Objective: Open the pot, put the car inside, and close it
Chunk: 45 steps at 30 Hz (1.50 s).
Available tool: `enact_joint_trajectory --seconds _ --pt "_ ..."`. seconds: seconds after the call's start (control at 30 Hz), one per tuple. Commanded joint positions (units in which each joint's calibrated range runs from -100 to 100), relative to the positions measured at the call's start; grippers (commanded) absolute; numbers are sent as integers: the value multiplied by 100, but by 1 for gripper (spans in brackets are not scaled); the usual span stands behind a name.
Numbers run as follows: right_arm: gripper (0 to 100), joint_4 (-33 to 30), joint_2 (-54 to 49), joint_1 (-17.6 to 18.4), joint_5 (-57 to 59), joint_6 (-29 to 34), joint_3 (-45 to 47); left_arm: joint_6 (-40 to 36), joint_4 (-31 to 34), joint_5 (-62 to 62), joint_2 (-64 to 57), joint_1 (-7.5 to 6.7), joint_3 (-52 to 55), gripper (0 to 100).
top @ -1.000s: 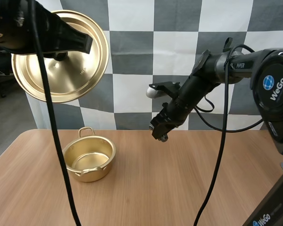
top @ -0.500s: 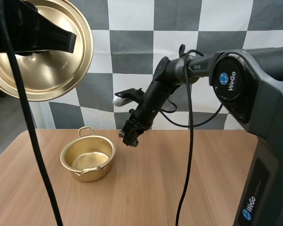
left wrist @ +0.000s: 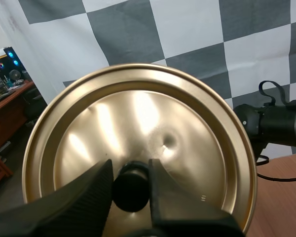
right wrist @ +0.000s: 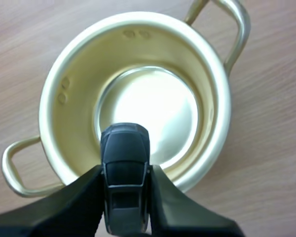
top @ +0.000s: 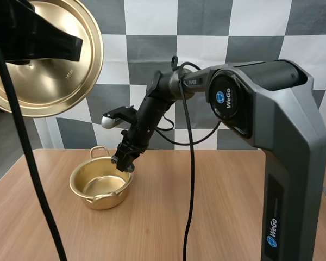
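Observation:
The open gold pot [top: 101, 185] stands on the table at the left, with nothing inside it [right wrist: 148, 113]. My right gripper [top: 124, 162] hangs just above the pot's right rim, shut on a small dark toy car [right wrist: 125, 175]; in the right wrist view the car sits over the pot's rim, between the fingers [right wrist: 84, 197]. My left gripper [left wrist: 130, 185] is raised high at the upper left, shut on the black knob [left wrist: 131, 186] of the gold lid [top: 41, 60]. The lid's top faces the high camera.
The wooden table [top: 206, 217] stretches bare to the right and front of the pot. The right arm's grey base column [top: 285, 179] rises at the right side of the table.
My right gripper has swung left and down with the car, from mid-table to just over the pot's right rim. The lid has shifted slightly left and stays high.

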Motion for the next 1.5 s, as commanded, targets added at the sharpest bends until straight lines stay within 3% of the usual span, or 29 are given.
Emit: enact_joint_trajectory --seconds 0.0,0.83,1.47 --pt "0 -11 98 36 0 4 -192 0 0 2 -7 -2 2 16" --pt "0 -118 1695 285 0 437 -1970 0 -160 2 -5 -2 2 16" --pt "0 198 1957 343 0 692 -1969 70 -160 2 -5 -2 2 16"
